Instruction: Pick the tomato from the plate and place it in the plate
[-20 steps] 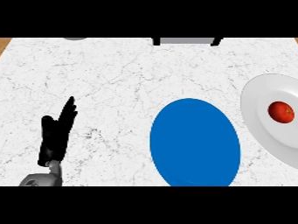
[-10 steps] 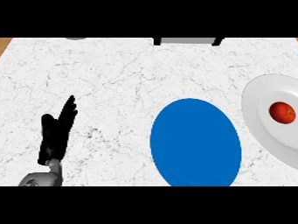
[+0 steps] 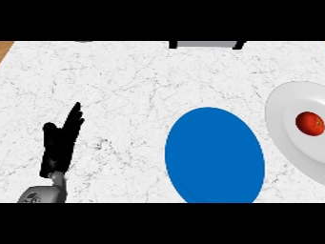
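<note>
The tomato (image 3: 310,123) sits on the white plate (image 3: 291,143), a little above that plate's middle, with bare white surface all round it and nothing touching it. The white plate lies at the right edge of the tabletop (image 3: 123,81) and runs past the right side of the view. Just to its left, apart from it by a narrow strip of marble, lies the blue plate (image 3: 214,155), close to the near edge of the tabletop and holding nothing. Between the tomato and the blue plate there is only the white plate's rim and that strip of marble. The left hand (image 3: 59,145) shows well apart from both plates, near the near left corner of the tabletop, its grey forearm (image 3: 44,193) coming in from below; its fingers (image 3: 73,116) are straight, held close together and pointing away toward the far edge, holding nothing. At the far edge a dark-framed grey object (image 3: 205,44) is partly in view. The right hand does not show.
</note>
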Controlling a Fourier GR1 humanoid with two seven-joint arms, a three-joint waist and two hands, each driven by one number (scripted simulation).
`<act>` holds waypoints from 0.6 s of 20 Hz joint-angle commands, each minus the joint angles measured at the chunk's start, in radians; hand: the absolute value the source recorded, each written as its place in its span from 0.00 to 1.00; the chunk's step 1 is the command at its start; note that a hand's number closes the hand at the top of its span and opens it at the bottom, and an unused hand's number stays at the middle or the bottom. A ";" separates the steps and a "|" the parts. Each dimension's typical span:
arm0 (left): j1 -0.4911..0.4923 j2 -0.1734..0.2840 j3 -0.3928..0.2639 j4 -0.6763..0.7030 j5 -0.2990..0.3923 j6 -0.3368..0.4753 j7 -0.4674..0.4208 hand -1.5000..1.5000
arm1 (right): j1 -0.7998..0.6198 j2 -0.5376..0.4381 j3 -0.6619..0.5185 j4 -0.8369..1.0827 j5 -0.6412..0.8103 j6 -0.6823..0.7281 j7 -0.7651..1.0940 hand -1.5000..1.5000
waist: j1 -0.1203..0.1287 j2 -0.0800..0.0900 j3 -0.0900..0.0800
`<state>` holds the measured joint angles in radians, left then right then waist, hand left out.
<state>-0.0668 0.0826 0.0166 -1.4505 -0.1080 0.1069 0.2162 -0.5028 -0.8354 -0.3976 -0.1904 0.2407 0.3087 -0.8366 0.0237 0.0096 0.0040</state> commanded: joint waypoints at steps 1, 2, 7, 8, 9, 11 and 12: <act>0.038 -0.028 -0.028 -0.046 -0.023 0.028 0.006 0.50 | 0.011 -0.035 -0.023 0.030 -0.018 0.048 -0.054 0.00 | 0.001 -0.001 0.000; -0.009 0.009 0.019 0.043 0.020 -0.023 -0.037 0.50 | 0.008 0.014 -0.022 0.034 -0.014 -0.007 -0.073 0.00 | 0.005 0.005 0.001; 0.013 0.004 0.005 0.025 -0.010 -0.001 -0.055 0.50 | 0.025 -0.030 -0.050 0.051 -0.040 0.021 -0.075 0.00 | 0.007 0.004 0.002; 0.031 -0.020 -0.024 -0.039 -0.010 0.006 0.007 0.50 | 0.033 -0.043 -0.054 0.055 -0.041 0.015 -0.073 0.00 | 0.009 0.003 0.002; 0.010 0.018 0.017 -0.003 0.012 -0.020 -0.005 0.50 | 0.041 -0.054 -0.046 0.050 -0.034 0.012 -0.070 0.00 | 0.003 0.002 0.001; -0.007 -0.012 -0.023 -0.066 -0.016 0.011 0.068 0.50 | 0.027 -0.052 -0.064 0.055 -0.050 -0.029 -0.039 0.00 | 0.005 0.000 0.002; -0.006 -0.037 -0.018 0.046 -0.021 0.022 -0.029 0.50 | 0.034 -0.048 -0.074 0.063 -0.058 -0.014 -0.057 0.00 | 0.003 0.006 0.002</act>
<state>-0.0624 0.0666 0.0046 -1.4514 -0.1209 0.1170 0.2144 -0.4762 -0.8741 -0.4503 -0.1435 0.2002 0.2732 -0.8625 0.0283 0.0126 0.0059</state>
